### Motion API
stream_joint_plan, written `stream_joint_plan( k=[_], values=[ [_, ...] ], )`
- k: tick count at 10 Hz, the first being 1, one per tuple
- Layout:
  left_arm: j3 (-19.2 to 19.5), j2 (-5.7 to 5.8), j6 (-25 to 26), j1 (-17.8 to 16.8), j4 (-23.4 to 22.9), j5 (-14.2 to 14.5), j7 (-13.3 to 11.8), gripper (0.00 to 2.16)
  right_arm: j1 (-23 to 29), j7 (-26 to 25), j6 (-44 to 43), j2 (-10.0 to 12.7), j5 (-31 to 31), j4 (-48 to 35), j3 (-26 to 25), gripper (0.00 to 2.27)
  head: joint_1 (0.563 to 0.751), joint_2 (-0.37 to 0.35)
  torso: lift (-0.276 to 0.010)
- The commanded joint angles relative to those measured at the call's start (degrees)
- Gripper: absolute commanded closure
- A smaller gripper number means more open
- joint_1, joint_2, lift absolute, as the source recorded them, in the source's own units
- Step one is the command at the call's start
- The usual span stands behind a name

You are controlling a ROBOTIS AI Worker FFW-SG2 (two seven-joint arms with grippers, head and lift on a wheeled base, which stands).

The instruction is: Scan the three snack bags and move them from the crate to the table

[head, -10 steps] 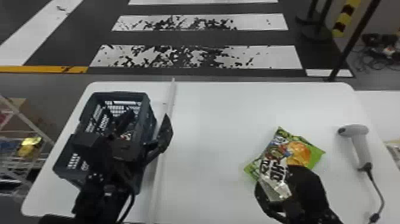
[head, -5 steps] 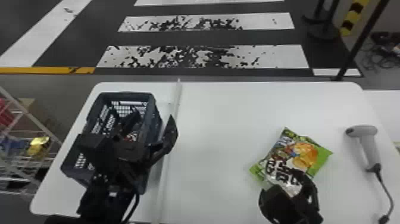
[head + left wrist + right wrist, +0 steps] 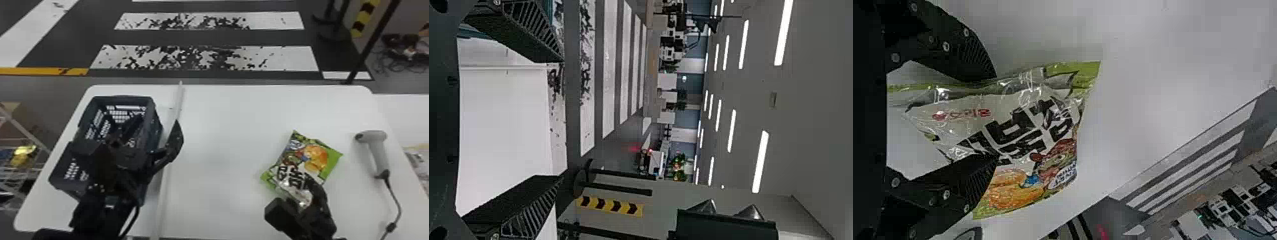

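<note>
Both arms are black, the left arm [image 3: 95, 210] at the head view's lower left, with a thin black cable [image 3: 131, 223] looping beside it, the right arm [image 3: 319, 223] at the bottom, right of centre. The left pincer [image 3: 156, 134] has wedge-shaped black fingers [image 3: 524, 207] with slatted sides. Silvery round screws [image 3: 946, 46] dot the right pincer [image 3: 319, 196], whose black fingers bear fine ridges.

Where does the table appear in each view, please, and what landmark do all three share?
Head view: the table spans the middle and lower part, from the crate to the scanner.
Left wrist view: the table lies between the left gripper's fingers.
Right wrist view: the table surrounds the snack bag.
Shared landmark: white floor stripes beyond the table.
</note>
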Motion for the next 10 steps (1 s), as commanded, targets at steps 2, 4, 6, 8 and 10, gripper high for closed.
stream_joint_plan(
  k=[2, 4, 6, 8, 10],
  values=[
    [-0.09, 0.03, 0.13, -0.02, 0.25, 0.28, -0.5, 0.04, -1.14, -0.61, 0.91, -0.2, 1.02, 0.18, 0.92, 2.24, 0.695, 0.009, -0.062],
    [-0.26, 0.03, 0.13, -0.11, 0.6, 0.28, -0.77, 0.04, -0.62, -1.75, -2.78, -0.47, -0.39, 0.0, -0.13, 2.24, 0.695, 0.008, -0.062],
    [-0.26, 0.03, -0.04, -0.02, 0.77, 0.37, -0.86, 0.04, 1.93, -1.58, -12.8, -0.38, -9.35, -2.72, -6.55, 2.24, 0.695, 0.013, -0.062],
    [-0.35, 0.11, -0.04, -0.11, 0.77, 0.37, -0.86, 0.04, 6.24, 2.55, -26.34, 1.64, -25.08, -8.35, -15.69, 2.24, 0.695, 0.02, -0.062],
    [-1.4, 0.03, -0.22, -0.2, 0.77, 0.28, -0.68, 0.04, 8.88, 15.65, -33.37, 9.82, -50.31, -11.25, -29.4, 2.24, 0.695, 0.038, -0.062]
  ],
)
